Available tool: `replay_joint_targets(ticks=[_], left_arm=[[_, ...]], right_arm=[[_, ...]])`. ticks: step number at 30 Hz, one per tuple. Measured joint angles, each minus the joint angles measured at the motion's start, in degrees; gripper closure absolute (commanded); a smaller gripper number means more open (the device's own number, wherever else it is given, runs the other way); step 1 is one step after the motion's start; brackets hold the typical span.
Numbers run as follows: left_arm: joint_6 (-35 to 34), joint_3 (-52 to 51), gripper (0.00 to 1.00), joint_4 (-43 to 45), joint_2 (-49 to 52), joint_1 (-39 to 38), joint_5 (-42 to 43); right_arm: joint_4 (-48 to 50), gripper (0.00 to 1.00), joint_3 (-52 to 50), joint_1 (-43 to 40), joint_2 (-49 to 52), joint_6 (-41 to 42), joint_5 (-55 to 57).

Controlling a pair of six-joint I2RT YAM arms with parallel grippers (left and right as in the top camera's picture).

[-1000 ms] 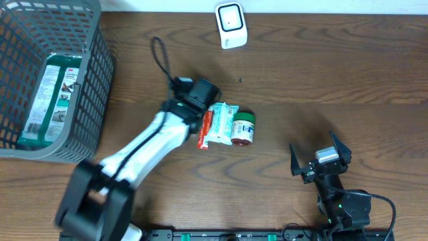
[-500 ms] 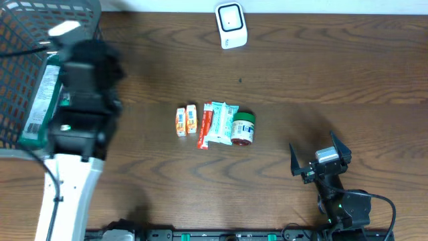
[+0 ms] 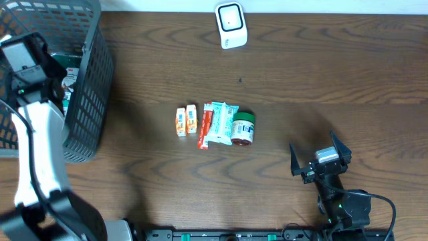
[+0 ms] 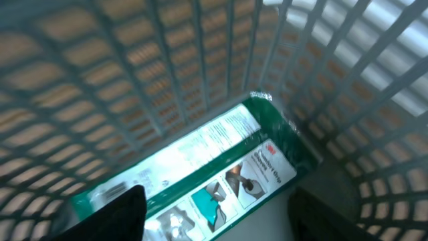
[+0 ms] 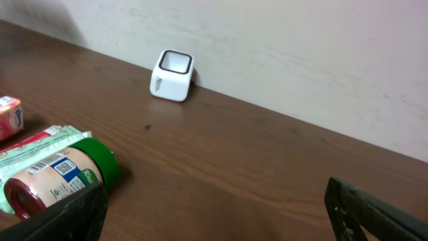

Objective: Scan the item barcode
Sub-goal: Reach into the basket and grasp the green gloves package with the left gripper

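Hovering inside the grey mesh basket [image 3: 93, 94], the left gripper [image 4: 231, 221] is seen with fingers spread wide and nothing between them. Directly below, the green 3M package [image 4: 200, 177] lies flat on the basket floor, label up, one end near the wall; no contact is made yet.

Step judged: reach for the next item to scan. A descent and a closure across the package's narrow width are called for, then a lift clear of the rim and a carry to the white barcode scanner [image 3: 231, 25] at the table's far edge. Where the barcode sits on the package cannot be told.

The right gripper [image 3: 319, 163] is parked near the front edge, fully spread, empty.

A row is laid at table centre: two small orange boxes [image 3: 180, 122], a red sachet [image 3: 206, 127], a pale teal packet [image 3: 221, 124], a green-lidded jar [image 3: 242, 128]. Finger room is limited by the basket walls; the row sits just off the likely carry path.
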Motion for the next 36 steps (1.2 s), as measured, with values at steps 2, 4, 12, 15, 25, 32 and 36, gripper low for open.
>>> replay_joint_targets(ticks=[2,4,12,15,25,32,36], left_arm=[[1.97,0.00,0.28,0.31,2.73,1.92,4.24],[3.85,0.00,0.24,0.20,5.18,3.48,7.50],[15.39,0.00,0.15,-0.13,16.02,5.40,12.90],[17.84,0.00,0.13,-0.09,19.52,5.38,12.87],[19.74,0.20,0.13,0.98,23.56,5.38,11.65],[19.76,0.92,0.68,1.57,24.41,5.05,9.40],[20.04,0.92,0.91,1.64,24.61,4.83,7.63]], right_arm=[[0.02,0.01,0.00,0.00,0.00,0.00,0.00],[0.02,0.01,0.00,0.00,0.00,0.00,0.00],[0.00,0.01,0.00,0.00,0.00,0.00,0.00],[0.02,0.01,0.00,0.00,0.00,0.00,0.00],[0.00,0.01,0.00,0.00,0.00,0.00,0.00],[0.00,0.01,0.00,0.00,0.00,0.00,0.00],[0.02,0.01,0.00,0.00,0.00,0.00,0.00]])
